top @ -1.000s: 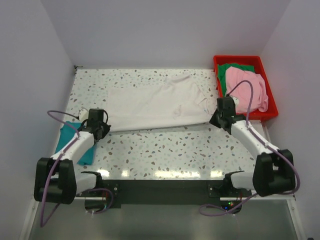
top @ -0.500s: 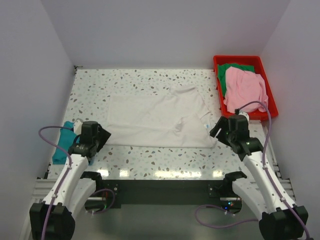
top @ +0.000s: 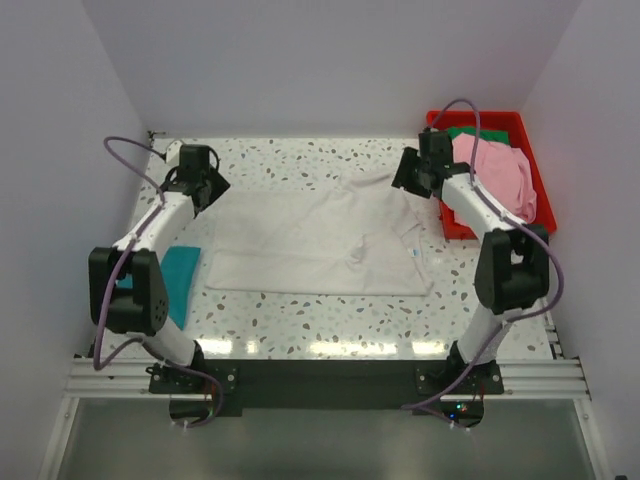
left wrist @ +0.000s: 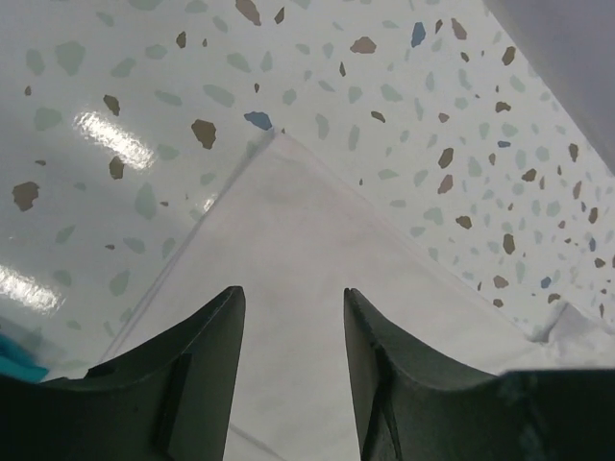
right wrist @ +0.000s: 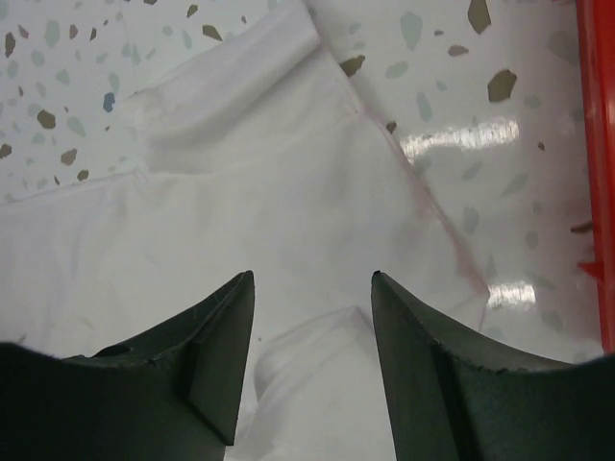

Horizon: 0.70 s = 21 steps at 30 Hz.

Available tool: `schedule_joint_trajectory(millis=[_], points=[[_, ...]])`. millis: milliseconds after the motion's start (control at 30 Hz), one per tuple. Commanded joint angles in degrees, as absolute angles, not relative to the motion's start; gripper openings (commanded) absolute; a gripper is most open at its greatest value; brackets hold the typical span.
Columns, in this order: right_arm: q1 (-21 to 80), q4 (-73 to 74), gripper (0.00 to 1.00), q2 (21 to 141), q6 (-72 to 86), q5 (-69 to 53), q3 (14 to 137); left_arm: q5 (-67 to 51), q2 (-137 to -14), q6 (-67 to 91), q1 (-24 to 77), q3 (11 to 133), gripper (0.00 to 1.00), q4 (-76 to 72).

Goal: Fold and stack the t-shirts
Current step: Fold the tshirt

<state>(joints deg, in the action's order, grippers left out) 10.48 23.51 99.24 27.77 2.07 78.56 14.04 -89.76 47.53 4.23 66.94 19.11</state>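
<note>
An off-white t-shirt (top: 320, 245) lies flat across the middle of the table, its neck to the right. My left gripper (top: 205, 190) hovers over its far left corner, and in the left wrist view the gripper (left wrist: 293, 293) stands open above the cloth (left wrist: 288, 221) with nothing between the fingers. My right gripper (top: 408, 180) is over the far right sleeve; in the right wrist view it (right wrist: 312, 279) is open over the white fabric (right wrist: 240, 192). A folded teal t-shirt (top: 180, 275) lies at the left. Pink (top: 500, 175) and green (top: 470, 133) t-shirts sit in the bin.
The red plastic bin (top: 450, 215) stands at the far right, and its rim (right wrist: 596, 144) shows close beside my right gripper. White walls close in the table at the back and on both sides. Bare speckled tabletop (top: 320, 320) runs along the near edge.
Both grippers opened and let go of the off-white shirt's near edge. Both arms then swung from the near edge to the shirt's far corners. The shirt now lies flatter.
</note>
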Motion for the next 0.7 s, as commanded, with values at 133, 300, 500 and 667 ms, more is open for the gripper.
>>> schedule_joint_trajectory(millis=[133, 300, 500, 667], points=[[10.2, 23.9, 0.55, 115.7, 23.0, 5.9, 99.6, 15.0, -107.6, 44.4, 3.4, 80.8, 0.47, 18.0], [10.3, 25.0, 0.55, 123.5, 22.3, 5.9, 107.3, 15.6, -116.3, 46.1, 3.4, 87.9, 0.44, 19.1], [10.3, 25.4, 0.55, 127.7, 21.7, 5.6, 111.1, 17.9, -121.0, 48.0, 3.3, 91.0, 0.42, 20.5], [10.4, 25.9, 0.55, 130.4, 21.2, 5.8, 112.6, 18.2, -123.8, 48.5, 3.3, 92.5, 0.41, 22.0]])
